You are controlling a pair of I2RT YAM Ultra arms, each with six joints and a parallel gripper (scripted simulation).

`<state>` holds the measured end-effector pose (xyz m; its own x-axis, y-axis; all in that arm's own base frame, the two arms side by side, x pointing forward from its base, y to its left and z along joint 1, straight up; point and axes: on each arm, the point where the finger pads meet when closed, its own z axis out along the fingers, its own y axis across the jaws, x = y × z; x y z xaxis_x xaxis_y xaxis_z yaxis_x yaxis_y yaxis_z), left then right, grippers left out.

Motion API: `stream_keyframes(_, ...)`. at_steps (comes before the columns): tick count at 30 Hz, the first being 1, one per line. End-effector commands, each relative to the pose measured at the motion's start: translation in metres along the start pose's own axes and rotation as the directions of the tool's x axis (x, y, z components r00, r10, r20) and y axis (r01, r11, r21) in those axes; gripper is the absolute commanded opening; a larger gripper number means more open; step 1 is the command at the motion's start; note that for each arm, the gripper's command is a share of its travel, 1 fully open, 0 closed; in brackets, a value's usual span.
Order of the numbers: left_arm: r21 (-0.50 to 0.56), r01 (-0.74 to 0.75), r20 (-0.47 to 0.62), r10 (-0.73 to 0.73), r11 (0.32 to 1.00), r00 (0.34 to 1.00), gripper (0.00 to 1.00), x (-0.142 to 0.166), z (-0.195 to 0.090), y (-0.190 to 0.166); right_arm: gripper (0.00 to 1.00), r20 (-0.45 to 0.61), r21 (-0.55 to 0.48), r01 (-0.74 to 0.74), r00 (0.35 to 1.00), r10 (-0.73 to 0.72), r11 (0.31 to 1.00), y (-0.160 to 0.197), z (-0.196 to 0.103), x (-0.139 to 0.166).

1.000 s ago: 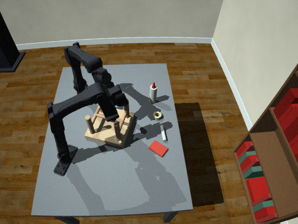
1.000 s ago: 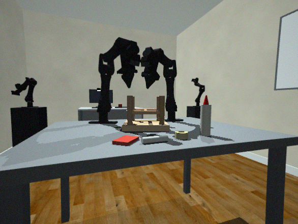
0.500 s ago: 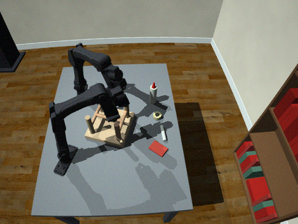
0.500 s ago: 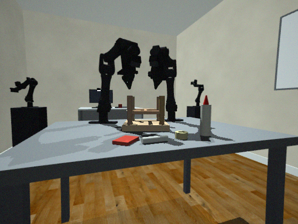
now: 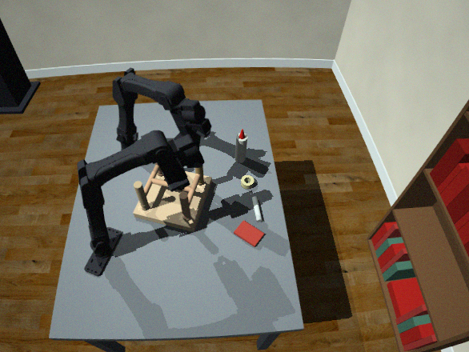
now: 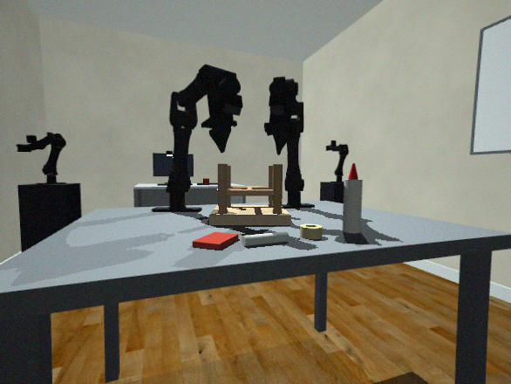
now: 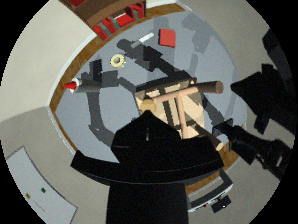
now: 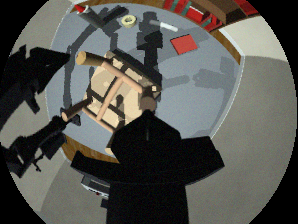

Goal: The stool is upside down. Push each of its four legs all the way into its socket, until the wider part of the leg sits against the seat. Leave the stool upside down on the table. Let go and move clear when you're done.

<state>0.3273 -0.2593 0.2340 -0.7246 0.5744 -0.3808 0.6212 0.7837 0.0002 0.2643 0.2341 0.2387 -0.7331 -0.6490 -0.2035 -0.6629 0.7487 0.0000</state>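
The wooden stool (image 5: 174, 200) stands upside down on the grey table, seat down and four legs pointing up, with cross rungs between them. It also shows in the exterior view (image 6: 249, 196), in the left wrist view (image 7: 176, 103) and in the right wrist view (image 8: 113, 92). My left gripper (image 5: 195, 160) (image 6: 279, 150) is shut and empty, and hangs above the stool's far side. My right gripper (image 5: 178, 183) (image 6: 221, 148) is shut and empty, and hangs above one of the stool's legs. Neither touches a leg. How deep the legs sit in their sockets cannot be told.
A white glue bottle with a red cap (image 5: 241, 146), a roll of tape (image 5: 248, 180), a white cylinder (image 5: 257, 208) and a flat red block (image 5: 249, 233) lie beside the stool. A bookcase (image 5: 428, 248) stands off the table.
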Motion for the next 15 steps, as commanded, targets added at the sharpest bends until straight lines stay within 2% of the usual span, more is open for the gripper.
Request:
stream_keyframes(1, -0.010, 0.002, 0.043, -0.001, 1.000, 0.999, 0.00, -0.004, -0.009, 0.003, 0.00, 0.035, 0.000, 0.005, 0.999, -0.005, 1.000, 0.000, -0.009, -0.008)
stream_keyframes(15, -0.003, -0.010, 0.042, 0.011, 1.000, 0.999, 0.00, 0.004, 0.011, -0.003, 0.00, 0.035, 0.000, 0.005, 0.999, -0.005, 1.000, 0.000, -0.009, -0.008)
